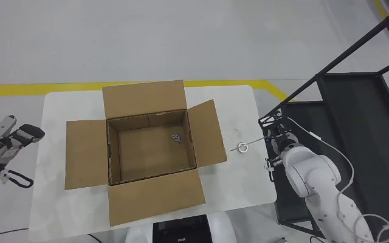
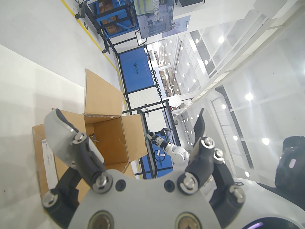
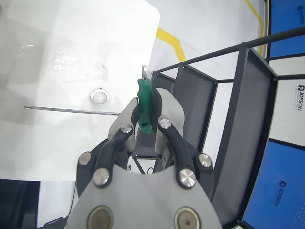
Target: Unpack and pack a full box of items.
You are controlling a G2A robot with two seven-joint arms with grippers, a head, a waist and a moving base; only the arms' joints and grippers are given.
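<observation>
An open cardboard box (image 1: 152, 152) stands in the middle of the white table (image 1: 73, 103), flaps spread outward. One small metal part (image 1: 176, 137) lies on its floor near the far right corner, and the left wrist view shows that metal part (image 2: 94, 136) too. My right gripper (image 1: 276, 144) is at the table's right edge, shut on the green handle (image 3: 144, 103) of a T-handle hex key. The key's long thin shaft (image 3: 71, 110) reaches over the table beside a silver ring (image 1: 242, 147). My left gripper (image 1: 15, 143) is off the table's left edge, open and holding nothing.
A black metal rack (image 1: 346, 109) with slanted shelves stands just right of the table, close to the right arm. In the right wrist view the silver ring (image 3: 99, 96) lies flat on the white table (image 3: 71, 24). The box (image 2: 107, 129) faces the left gripper (image 2: 129, 125).
</observation>
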